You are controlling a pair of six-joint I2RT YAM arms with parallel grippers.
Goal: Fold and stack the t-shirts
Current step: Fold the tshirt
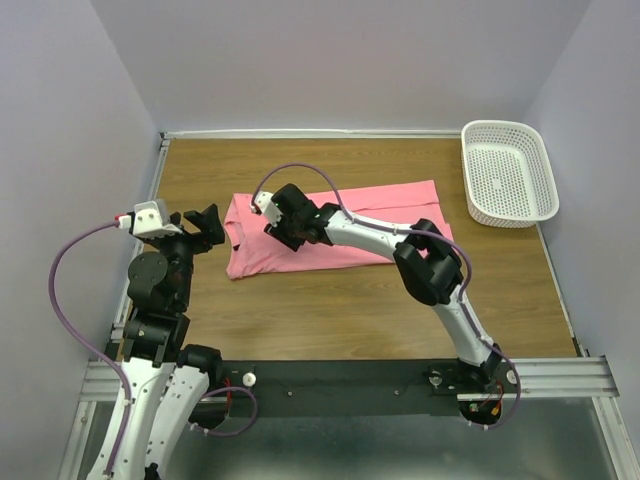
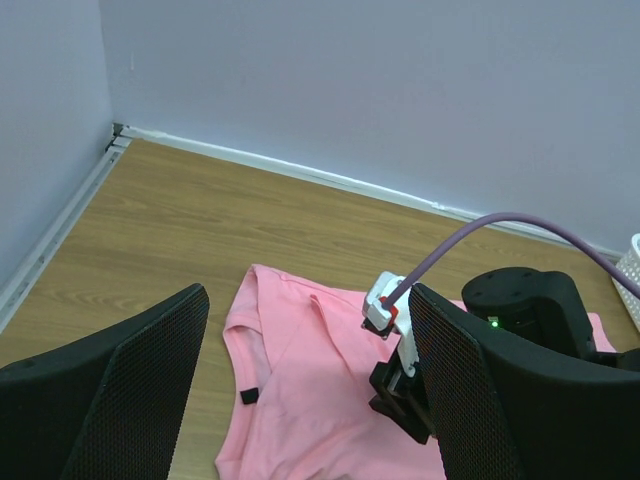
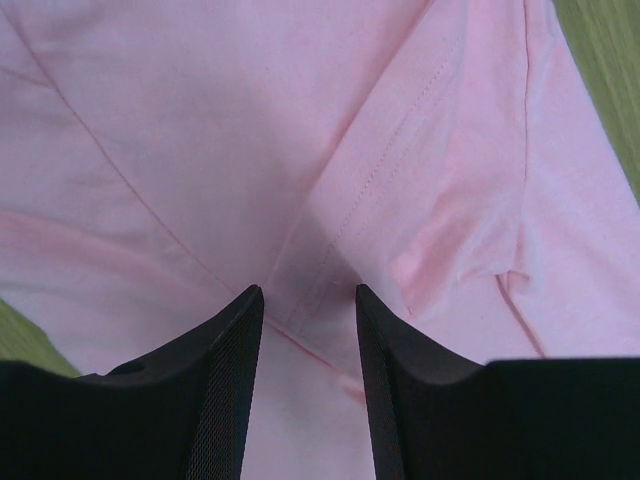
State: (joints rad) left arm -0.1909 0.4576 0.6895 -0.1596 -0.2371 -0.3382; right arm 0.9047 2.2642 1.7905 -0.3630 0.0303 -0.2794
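Top external view: a salmon-pink t-shirt lies folded into a long band on the wooden counter. It sits about midway between the near and far edges, running from left of centre toward the right edge. The right arm reaches diagonally across it from the near right. The right gripper is down at the shirt's left end, over the part nearest the left edge. The left gripper is held close to the left edge of the counter, just beside the shirt's left end and apart from it, with its fingers spread wide. A white perforated basket stands in the far right corner, close beside the shirt's right end.

Left wrist view: both mesh-faced fingers frame the shirt's left end, where the neck opening and a small black tag show. Nothing is between the fingers.

Right wrist view: the right gripper's fingers are drawn partway together with a narrow gap left between them. They are close above the pink cloth, and a stitched fold of the shirt runs into that gap. The cloth is not visibly clamped, and I cannot tell whether the pads touch it.
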